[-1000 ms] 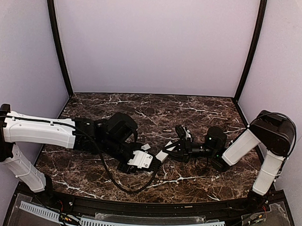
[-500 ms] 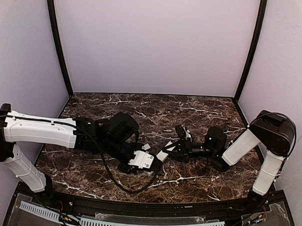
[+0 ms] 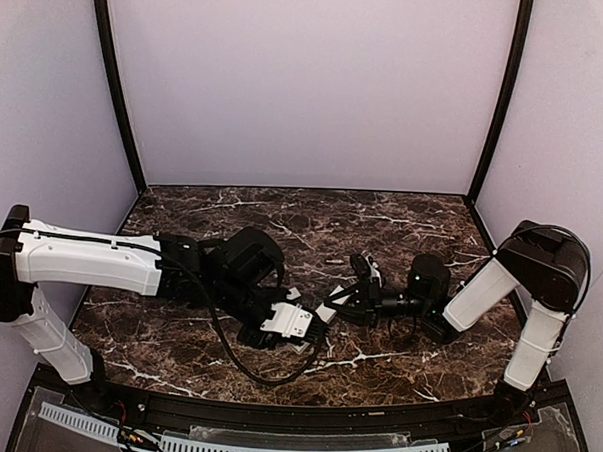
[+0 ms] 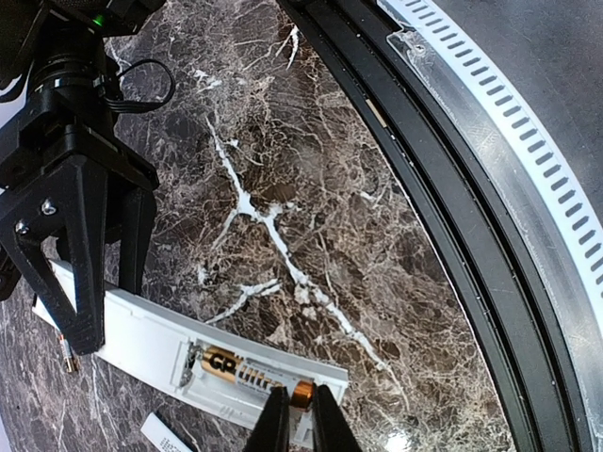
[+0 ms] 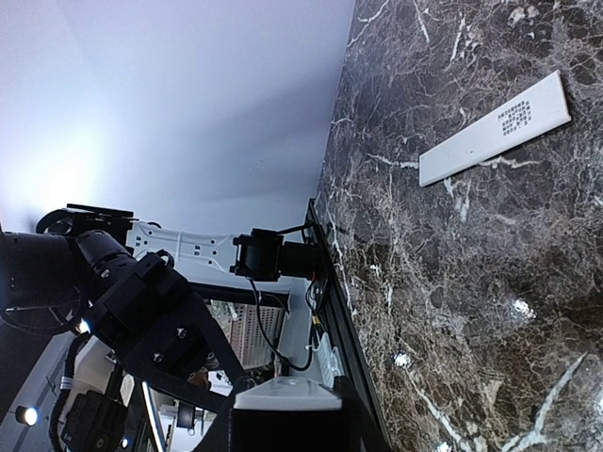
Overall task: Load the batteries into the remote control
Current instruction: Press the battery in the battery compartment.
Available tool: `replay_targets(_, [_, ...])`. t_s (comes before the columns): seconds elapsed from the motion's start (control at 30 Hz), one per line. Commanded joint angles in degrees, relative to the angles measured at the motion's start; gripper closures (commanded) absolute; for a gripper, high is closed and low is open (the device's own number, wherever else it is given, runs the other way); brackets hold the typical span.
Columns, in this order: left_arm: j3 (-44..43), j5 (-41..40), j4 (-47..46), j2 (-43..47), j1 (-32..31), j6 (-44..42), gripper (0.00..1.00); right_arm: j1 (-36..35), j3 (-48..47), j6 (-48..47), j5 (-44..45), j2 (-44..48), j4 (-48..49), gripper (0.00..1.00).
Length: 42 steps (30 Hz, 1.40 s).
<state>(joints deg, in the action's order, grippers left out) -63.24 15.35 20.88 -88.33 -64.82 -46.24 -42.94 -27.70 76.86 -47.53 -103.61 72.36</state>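
Centrally, remote control (image 4: 141,341), open compartment (image 4: 189,364) holding one battery (image 4: 237,370), left gripper (image 4: 300,414) nearly closed at battery's end, right gripper (image 4: 108,315) clamped across remote's other end, marble table (image 4: 311,188), black rail (image 4: 443,235) along near edge.

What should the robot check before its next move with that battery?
1. Right gripper clamps the remote control: ok.
2. Battery lies in the open compartment: ok.
3. Left gripper is closed on the battery's copper end: ok.
4. Battery pressed fully flat at both ends: cannot tell.
5. Cover strip lies free on the table: ok.
6. Second battery located: cannot tell.
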Motion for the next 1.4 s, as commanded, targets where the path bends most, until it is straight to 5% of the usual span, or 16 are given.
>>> replay_targets(0.0, [-1.81,-2.36,-0.06,-1.9,0.04,0.65,0.92,-1.73,-0.59,1.29,-0.89,0.28,11.93,1.0])
replay_targets(1.37, [-3.47,-5.09,-0.47,-6.26,1.33,2.93,0.92,-3.55,-1.06,5.42,-1.96,-0.77,23.27,1.0])
